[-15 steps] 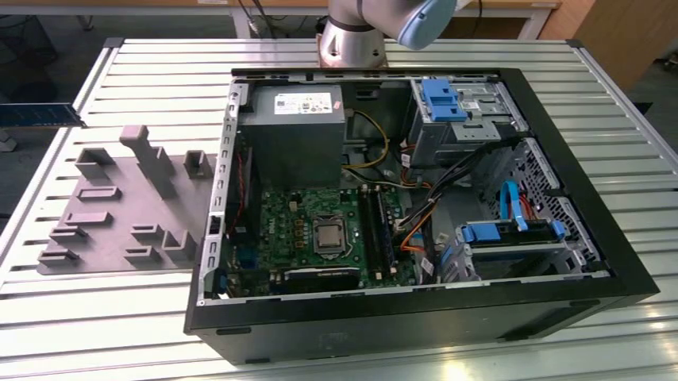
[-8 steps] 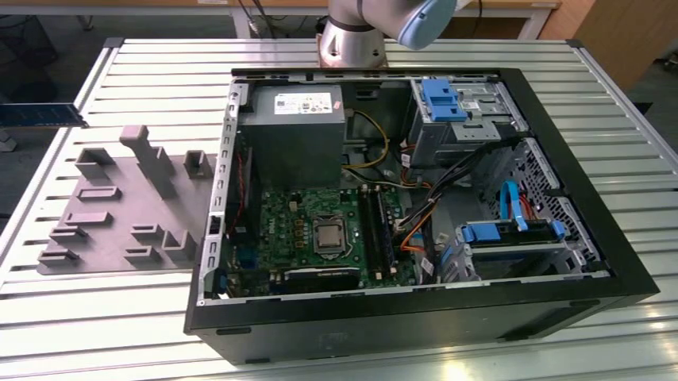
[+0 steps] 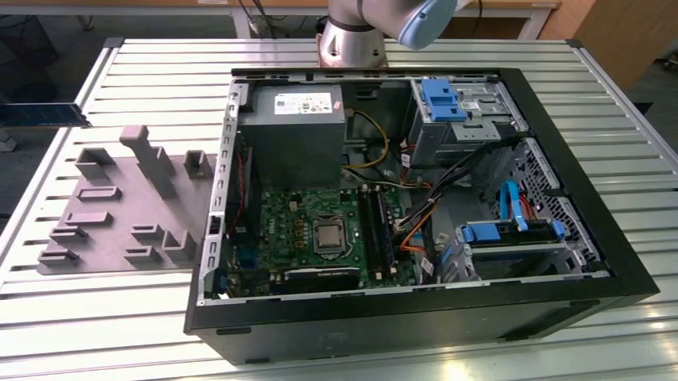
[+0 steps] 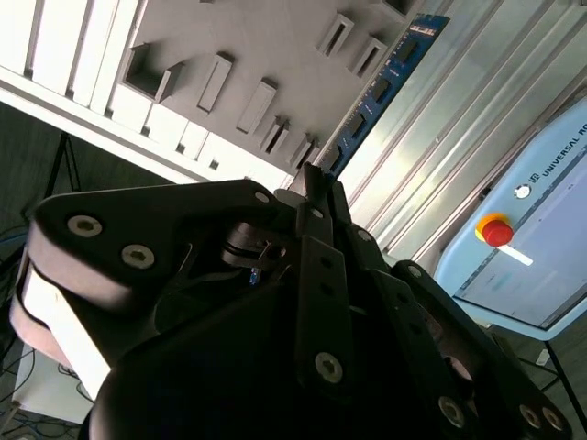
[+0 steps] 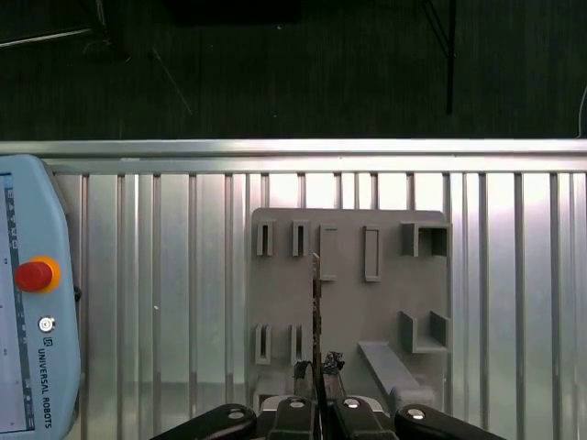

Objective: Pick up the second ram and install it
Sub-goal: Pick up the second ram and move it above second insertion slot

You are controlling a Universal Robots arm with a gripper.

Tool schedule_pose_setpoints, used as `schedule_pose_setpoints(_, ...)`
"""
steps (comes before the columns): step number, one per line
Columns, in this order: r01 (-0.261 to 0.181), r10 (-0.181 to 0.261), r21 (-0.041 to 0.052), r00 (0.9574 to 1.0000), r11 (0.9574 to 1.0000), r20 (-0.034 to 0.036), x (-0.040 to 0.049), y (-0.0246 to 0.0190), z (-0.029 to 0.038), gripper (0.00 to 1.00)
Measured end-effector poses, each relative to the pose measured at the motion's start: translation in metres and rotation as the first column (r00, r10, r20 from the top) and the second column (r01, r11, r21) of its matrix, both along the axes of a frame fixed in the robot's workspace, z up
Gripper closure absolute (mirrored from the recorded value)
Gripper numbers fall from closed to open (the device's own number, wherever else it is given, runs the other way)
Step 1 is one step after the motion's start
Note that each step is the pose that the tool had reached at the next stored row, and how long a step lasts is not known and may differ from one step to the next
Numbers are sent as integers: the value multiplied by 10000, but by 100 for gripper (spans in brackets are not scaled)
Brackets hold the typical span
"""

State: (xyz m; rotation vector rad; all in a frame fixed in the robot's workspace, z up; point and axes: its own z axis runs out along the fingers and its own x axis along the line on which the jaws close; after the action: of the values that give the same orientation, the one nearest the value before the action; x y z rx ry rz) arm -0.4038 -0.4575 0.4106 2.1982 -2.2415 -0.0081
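Note:
The second ram (image 4: 381,87) is a thin blue-green stick with small black chips. My gripper (image 4: 312,179) is shut on one end of it, and the rest juts out past the fingertips. In the first wrist view the ram (image 5: 316,302) stands edge-on, rising from my gripper (image 5: 318,371) in front of the grey fixture plate (image 5: 367,302). In the exterior view the ram (image 3: 43,113) hangs level at the far left, off the table surface. The open computer case (image 3: 593,238) holds the green motherboard (image 3: 281,230), with long black slots (image 3: 376,226) beside the processor socket.
The grey fixture plate (image 3: 117,206) with raised holders lies on the slatted metal table (image 3: 159,63), at the exterior view's left of the case. A light blue teach pendant (image 5: 32,312) with a red button lies on the table. Cables and blue drive bays (image 3: 509,234) crowd the case's right side.

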Motion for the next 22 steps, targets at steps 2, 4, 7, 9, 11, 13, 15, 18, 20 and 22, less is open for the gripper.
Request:
schedule_pose_setpoints(2, 1, -1, 0, 10000, 10000, -1, 12, 0, 0, 86)
schedule_pose_setpoints(4, 1, -1, -1, 10000, 10000, -1, 26, 0, 0, 86)
schedule_pose_setpoints(7, 1, -1, 0, 10000, 10000, 0, 53, 0, 0, 86)
schedule_pose_setpoints(9, 1, -1, -1, 10000, 10000, 0, 72, 0, 0, 86)
schedule_pose_setpoints(11, 1, -1, 0, 10000, 10000, 1, 98, 0, 0, 86)
schedule_pose_setpoints(13, 1, -1, 0, 10000, 10000, 0, 123, 0, 0, 86)
schedule_pose_setpoints(15, 1, -1, 0, 10000, 10000, -1, 150, 0, 0, 86)
schedule_pose_setpoints(18, 1, -1, 0, 10000, 10000, 0, 190, 0, 0, 86)
schedule_pose_setpoints(20, 1, -1, 0, 10000, 10000, 0, 210, 0, 0, 86)
schedule_pose_setpoints(22, 1, -1, 0, 10000, 10000, 0, 230, 1, 0, 86)
